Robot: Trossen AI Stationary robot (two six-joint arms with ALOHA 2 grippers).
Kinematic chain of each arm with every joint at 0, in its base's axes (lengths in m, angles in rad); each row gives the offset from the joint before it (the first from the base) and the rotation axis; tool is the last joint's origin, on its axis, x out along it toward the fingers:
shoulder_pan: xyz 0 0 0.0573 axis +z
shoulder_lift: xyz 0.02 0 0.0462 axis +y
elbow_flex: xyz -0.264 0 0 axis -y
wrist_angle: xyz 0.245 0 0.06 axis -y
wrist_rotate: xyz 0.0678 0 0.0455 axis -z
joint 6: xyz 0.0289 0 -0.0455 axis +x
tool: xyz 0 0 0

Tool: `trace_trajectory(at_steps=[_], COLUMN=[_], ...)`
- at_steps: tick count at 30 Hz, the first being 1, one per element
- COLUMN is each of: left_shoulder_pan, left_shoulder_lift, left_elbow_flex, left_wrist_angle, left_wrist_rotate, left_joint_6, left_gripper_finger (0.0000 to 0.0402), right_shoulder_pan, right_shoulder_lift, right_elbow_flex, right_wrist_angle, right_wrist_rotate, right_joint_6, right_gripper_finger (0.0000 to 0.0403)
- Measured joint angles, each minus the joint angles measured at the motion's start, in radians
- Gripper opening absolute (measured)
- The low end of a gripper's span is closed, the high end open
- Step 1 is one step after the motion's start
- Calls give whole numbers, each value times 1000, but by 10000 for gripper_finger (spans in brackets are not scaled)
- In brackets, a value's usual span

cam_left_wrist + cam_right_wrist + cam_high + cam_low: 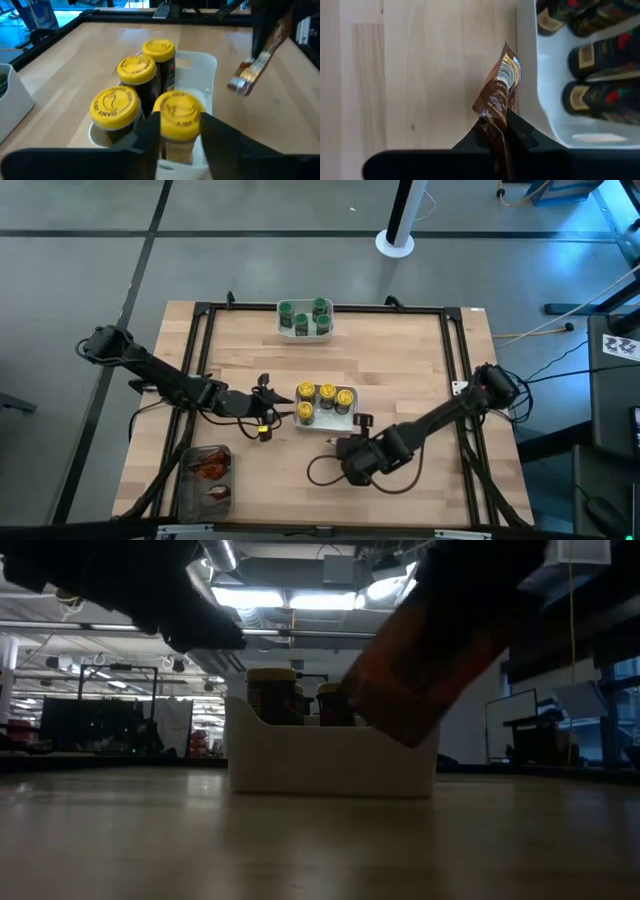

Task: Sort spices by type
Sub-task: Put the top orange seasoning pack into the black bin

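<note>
Four yellow-capped jars (322, 402) fill the middle white bowl (205, 75); my left gripper (180, 131) is empty and opening near them. My right gripper (501, 125) clamps a brown packet (501, 90) just beside that bowl, lifted clear, probably bound for the near-left tray (185, 480).

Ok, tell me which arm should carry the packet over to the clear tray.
Left. The right gripper already pinches the brown packet beside the white bowl; the left gripper is empty and free to take it.
</note>
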Motion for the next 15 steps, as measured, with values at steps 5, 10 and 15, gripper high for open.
trace_trajectory(at_steps=[5, 10, 15], left_shoulder_pan=[-23, -73, -120], left_shoulder_lift=[0, 36, 154], left_elbow_flex=[49, 117, 222], left_wrist_angle=[0, 0, -4], left_wrist_rotate=[65, 81, 81], left_joint_6=[-25, -47, -21], left_gripper_finger=[195, 236, 239], right_shoulder_pan=[-26, -38, -43], right_shoulder_lift=[0, 0, 0], right_elbow_flex=[0, 0, 0], right_wrist_angle=[37, 55, 67], right_wrist_rotate=[0, 1, 1], right_joint_6=[-68, -118, -124], right_gripper_finger=[18, 17, 18])
